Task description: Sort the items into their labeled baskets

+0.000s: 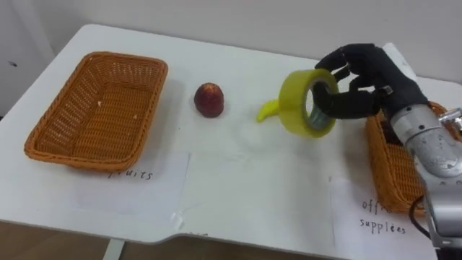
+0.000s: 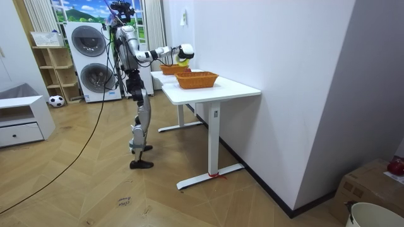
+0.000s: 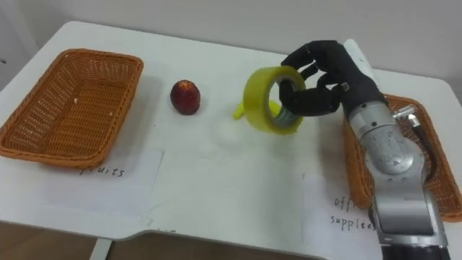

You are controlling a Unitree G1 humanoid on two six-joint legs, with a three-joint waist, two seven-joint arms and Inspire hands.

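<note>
Carrying the roll of tape (image 1: 292, 105) to its basket looks to be the step in hand. Far left of the tape sits the empty fruit basket (image 1: 54, 123) on the table (image 1: 238, 180). An apple (image 1: 208, 100) lies nearer on that side, and a banana (image 1: 268, 110) pokes out behind the roll's left edge. The right hand (image 1: 372, 76) has its fingers (image 1: 346, 108) clenched through and around the roll, holding it off the table. Just right of the tape waits the office basket (image 1: 393, 173). Next, I judge, the hand must swing over it and release.

on the table (image 1: 238, 188), one basket (image 1: 94, 108) lies left, a round fruit (image 1: 208, 99) middle, another basket (image 1: 382, 167) right.
</note>
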